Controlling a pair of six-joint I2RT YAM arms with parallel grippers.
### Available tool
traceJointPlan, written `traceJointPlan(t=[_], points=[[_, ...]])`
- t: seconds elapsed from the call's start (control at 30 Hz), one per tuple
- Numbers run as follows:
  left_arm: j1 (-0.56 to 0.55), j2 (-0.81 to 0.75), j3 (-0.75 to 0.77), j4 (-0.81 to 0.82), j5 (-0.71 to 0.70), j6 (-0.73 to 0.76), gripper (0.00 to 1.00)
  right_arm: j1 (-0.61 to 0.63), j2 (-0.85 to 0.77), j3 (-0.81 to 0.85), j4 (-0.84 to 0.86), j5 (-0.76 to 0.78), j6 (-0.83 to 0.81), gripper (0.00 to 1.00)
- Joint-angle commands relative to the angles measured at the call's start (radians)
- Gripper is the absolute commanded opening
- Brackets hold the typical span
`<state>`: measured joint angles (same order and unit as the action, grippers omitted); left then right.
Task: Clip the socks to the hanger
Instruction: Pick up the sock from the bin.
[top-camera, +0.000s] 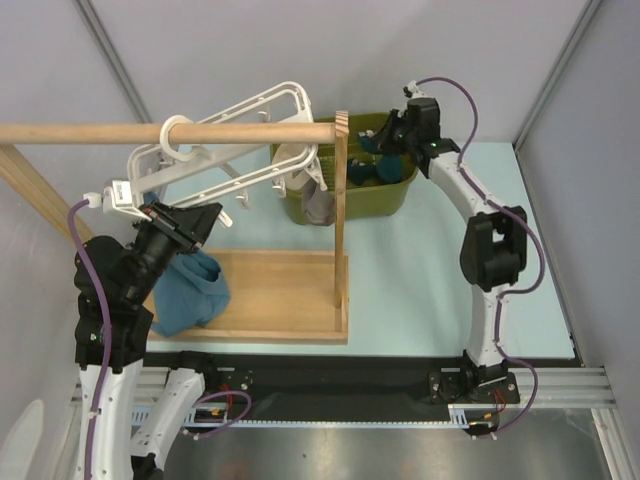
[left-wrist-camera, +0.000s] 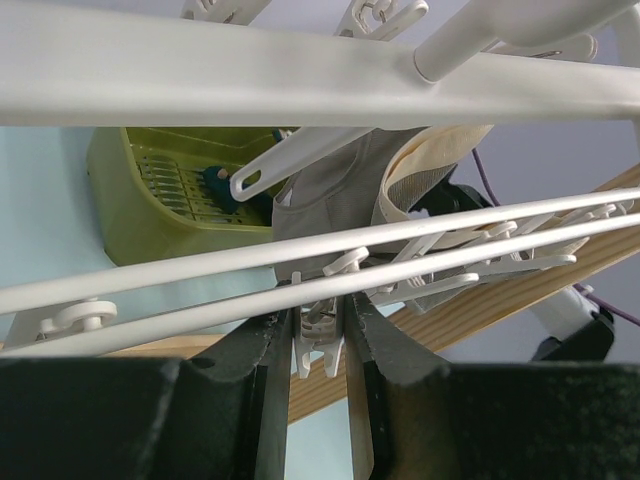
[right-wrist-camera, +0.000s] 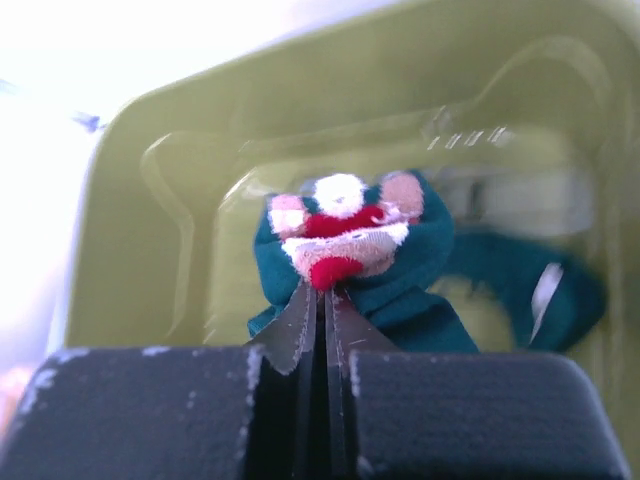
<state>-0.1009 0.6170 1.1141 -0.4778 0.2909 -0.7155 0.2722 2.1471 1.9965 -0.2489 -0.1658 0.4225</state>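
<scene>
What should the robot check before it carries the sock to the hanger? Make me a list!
1. Right claw pinching the sock: ok.
2. Sock out of the green basket: not ok, basket walls surround it.
3. Left claw around a clip peg: ok.
4. Peg squeezed open: cannot tell.
5. Hanger hooked on the wooden rod: ok.
6. Sock up at the peg: not ok, they are far apart.

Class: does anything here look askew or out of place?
The white hanger hangs tilted on the wooden rod. A teal cloth lies on the rack's base, outside the green basket.
</scene>
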Motion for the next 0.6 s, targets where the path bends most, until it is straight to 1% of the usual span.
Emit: traceJointPlan(t=[0.0,0.03,0.1,0.13,0.2,0.23,0.3,0.37,0.4,0.43,0.47,0.5,0.53,0.57], points=[[-0.013,0.018,-0.04,-0.163,0.053,-0.007,0.0,-0.028,-0.225,-0.169,0.198,-0.188,0.11,0.0],[-0.014,0.017,-0.042,-0.16,0.059,-0.009,0.0,-0.037,-0.268,-0.285,0.238,-0.242,0.164,0.0],[-0.013,0.012,-0.045,-0.162,0.065,-0.009,0.0,-0.068,-0.355,-0.376,0.371,-0.306,0.215,0.0],[-0.013,0.007,-0.048,-0.162,0.071,-0.009,0.0,-0.077,-0.377,-0.443,0.397,-0.372,0.228,0.0],[-0.013,-0.003,-0.068,-0.159,0.076,-0.022,0.0,-0.088,-0.435,-0.493,0.424,-0.412,0.204,0.0],[-0.013,-0.013,-0.076,-0.153,0.083,-0.028,0.0,-0.09,-0.452,-0.519,0.444,-0.461,0.194,0.0],[-0.013,-0.011,-0.082,-0.154,0.086,-0.032,0.0,-0.091,-0.515,-0.588,0.447,-0.486,0.142,0.0],[-0.014,-0.004,-0.07,-0.157,0.091,-0.029,0.0,-0.08,-0.573,-0.636,0.428,-0.476,0.079,0.0],[-0.013,-0.002,-0.066,-0.157,0.091,-0.029,0.0,-0.071,-0.604,-0.69,0.412,-0.459,0.009,0.0],[-0.013,0.0,-0.063,-0.159,0.091,-0.029,0.0,-0.053,-0.675,-0.72,0.398,-0.422,-0.026,0.0],[-0.013,0.004,-0.056,-0.162,0.091,-0.024,0.0,-0.042,-0.708,-0.74,0.367,-0.388,-0.074,0.0],[-0.013,0.007,-0.051,-0.163,0.093,-0.022,0.0,-0.031,-0.745,-0.772,0.288,-0.347,-0.133,0.0],[-0.013,0.009,-0.046,-0.163,0.09,-0.018,0.0,-0.021,-0.809,-0.797,0.271,-0.306,-0.157,0.0],[-0.013,0.013,-0.036,-0.166,0.09,-0.018,0.0,-0.018,-0.854,-0.824,0.257,-0.299,-0.172,0.0]])
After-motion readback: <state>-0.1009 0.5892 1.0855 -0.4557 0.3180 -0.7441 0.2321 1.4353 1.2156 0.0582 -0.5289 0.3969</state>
